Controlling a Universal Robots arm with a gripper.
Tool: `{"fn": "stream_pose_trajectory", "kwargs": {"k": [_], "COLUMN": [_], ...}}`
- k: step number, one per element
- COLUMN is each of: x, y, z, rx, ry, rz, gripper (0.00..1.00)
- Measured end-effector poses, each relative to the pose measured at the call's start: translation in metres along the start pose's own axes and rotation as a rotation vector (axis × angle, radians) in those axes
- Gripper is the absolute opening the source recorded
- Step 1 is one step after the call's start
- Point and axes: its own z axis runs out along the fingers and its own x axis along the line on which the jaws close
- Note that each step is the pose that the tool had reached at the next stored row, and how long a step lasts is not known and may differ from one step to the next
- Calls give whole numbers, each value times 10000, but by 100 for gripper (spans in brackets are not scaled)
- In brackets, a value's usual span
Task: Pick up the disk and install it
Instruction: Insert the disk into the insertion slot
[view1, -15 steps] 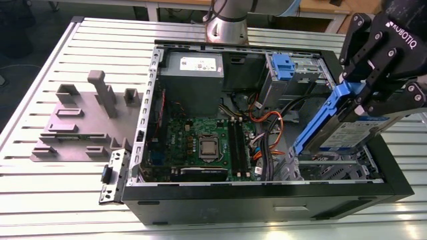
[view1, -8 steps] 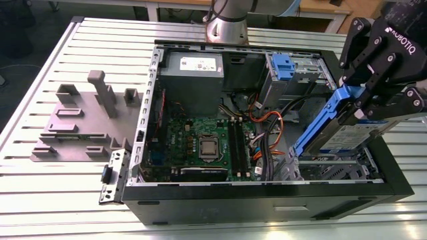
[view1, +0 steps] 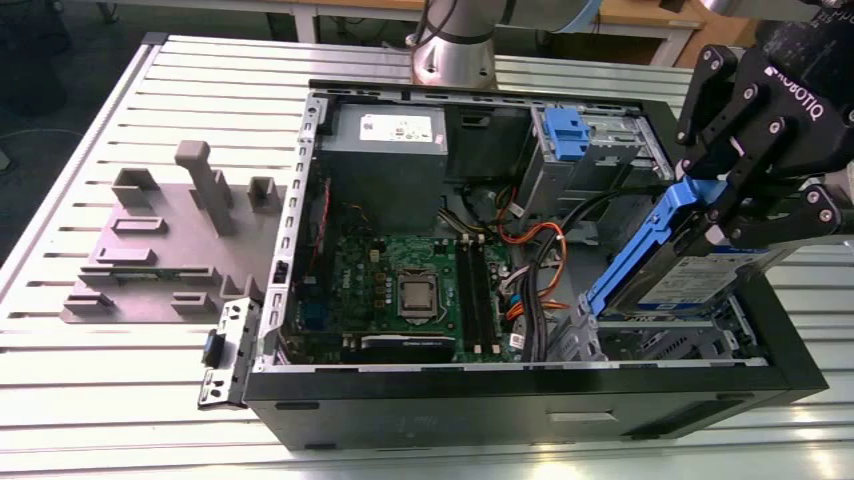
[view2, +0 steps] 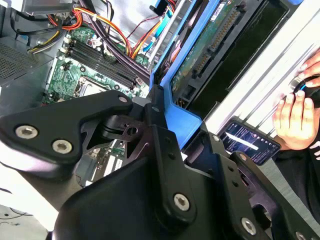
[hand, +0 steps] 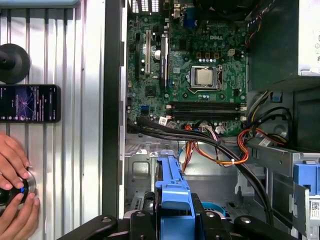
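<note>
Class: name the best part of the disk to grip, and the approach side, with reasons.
Grip the disk at the upper end of its blue frame, from above, as the pincer does: it hangs tilted, lower end toward the case, top free.

white block lettering is printed along the black body of the gripper (view1: 754, 222) in the exterior view. a white-and-blue label is carried on the disk (view1: 687, 275); its fine print is too small to be made out. a white label is stuck on the grey power supply (view1: 387, 150), and its lines are likewise unreadable. in the first wrist view a short white logo is printed on the green motherboard (hand: 195, 65), just beside the processor socket (hand: 205, 76). lit text too fine to be read is shown on the phone (hand: 30, 103) lying on the table (hand: 90, 50).
</note>
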Motion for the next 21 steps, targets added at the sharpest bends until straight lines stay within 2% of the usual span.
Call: {"fn": "stream_pose_trajectory", "kwargs": {"k": [10,21], "x": [1,1], "y": [-15,-16], "z": [42,44], "rx": [1,1], "ry": [1,10], "rz": [33,33], "gripper": [36,36]}}
